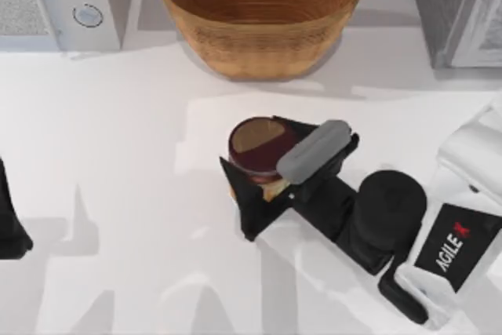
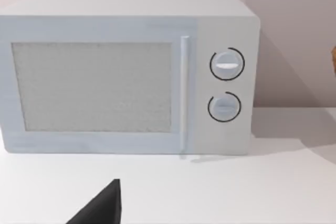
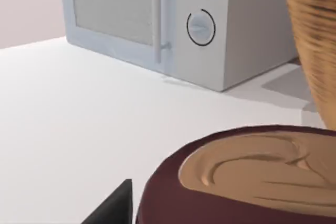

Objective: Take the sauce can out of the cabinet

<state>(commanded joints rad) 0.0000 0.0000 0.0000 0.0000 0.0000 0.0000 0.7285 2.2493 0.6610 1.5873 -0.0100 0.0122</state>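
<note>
Right end effector (image 1: 263,174) clenched around the sauce can (image 1: 259,147), dark fingers bracketing its sides, can held over open white surface (image 1: 118,154), clear of the wicker basket (image 1: 261,13) beyond. Left end effector (image 1: 12,225) parked far off.

My right arm reaches in from the table's right side toward the basket (image 1: 261,13); its right gripper (image 1: 259,182) sits in front of that basket, fingers closed against the sauce can (image 1: 257,145). My left arm is parked far to the basket's left, at the table's left edge; its left gripper (image 1: 12,229) is dark and low.
</note>
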